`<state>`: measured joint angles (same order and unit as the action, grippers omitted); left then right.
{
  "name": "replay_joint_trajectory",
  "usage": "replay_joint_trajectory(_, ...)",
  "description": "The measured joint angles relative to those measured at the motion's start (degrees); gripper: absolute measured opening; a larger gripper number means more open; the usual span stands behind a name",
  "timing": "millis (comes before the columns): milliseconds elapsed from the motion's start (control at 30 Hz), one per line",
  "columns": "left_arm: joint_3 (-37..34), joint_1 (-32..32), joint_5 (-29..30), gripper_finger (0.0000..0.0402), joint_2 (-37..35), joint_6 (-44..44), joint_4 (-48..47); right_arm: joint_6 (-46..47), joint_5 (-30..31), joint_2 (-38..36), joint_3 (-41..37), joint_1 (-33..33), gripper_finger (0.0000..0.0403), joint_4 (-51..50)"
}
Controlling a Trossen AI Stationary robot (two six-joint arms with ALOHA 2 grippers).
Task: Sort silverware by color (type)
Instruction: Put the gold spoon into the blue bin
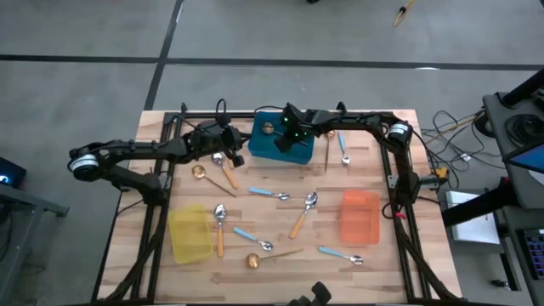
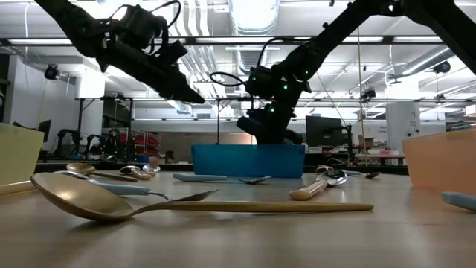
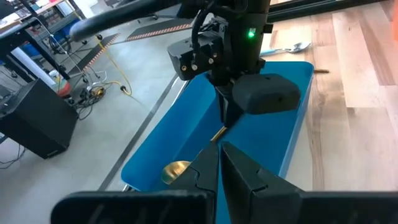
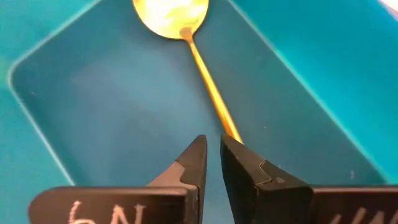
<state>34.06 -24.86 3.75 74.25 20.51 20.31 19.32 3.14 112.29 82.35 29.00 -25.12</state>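
Note:
A gold spoon (image 4: 186,37) slants inside the blue bin (image 1: 270,146) at the table's far middle, its bowl (image 3: 176,169) low in the bin. My right gripper (image 4: 213,149) hangs over that bin, shut on the spoon's thin handle. My left gripper (image 3: 219,167) is shut on nothing; it hovers just left of the blue bin (image 1: 235,155) and points toward it. Several more spoons lie flat on the wood, among them a blue-handled one (image 1: 270,194), an orange-handled one (image 1: 303,214) and a gold one (image 1: 270,257). My right gripper pinches the gold spoon's handle partway along between the two fingertips. The fingers come slanting down from above, across the handle. The spoon slopes away below them with its bowl down in the blue bin; whether the bowl touches the floor I cannot tell.
A yellow bin (image 1: 189,232) stands at the near left and an orange bin (image 1: 360,215) at the right. More spoons lie beside the blue bin, on its left (image 1: 223,167) and right (image 1: 342,149). Black frame rails (image 1: 161,204) run along both table sides.

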Motion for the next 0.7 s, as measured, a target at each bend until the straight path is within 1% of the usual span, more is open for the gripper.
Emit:
replay_joint_trajectory(167, 0.0, 0.0, 0.0, 0.0, 1.99, 0.0, 0.07, 0.17, 0.07, -0.02, 0.0, -0.48, 0.0038, 0.14)
replay_joint_trajectory(533, 0.0, 0.0, -0.28, 0.0, 10.28, -0.07, 1.04, 0.21, -0.07, -0.02, 0.0, -0.76, 0.0038, 0.42)
replay_joint_trajectory(700, 0.17, 0.0, -0.27, 0.0, 12.88, -0.2, 1.7, 0.21, -0.11, -0.02, 0.0, -1.02, 0.0038, 0.09)
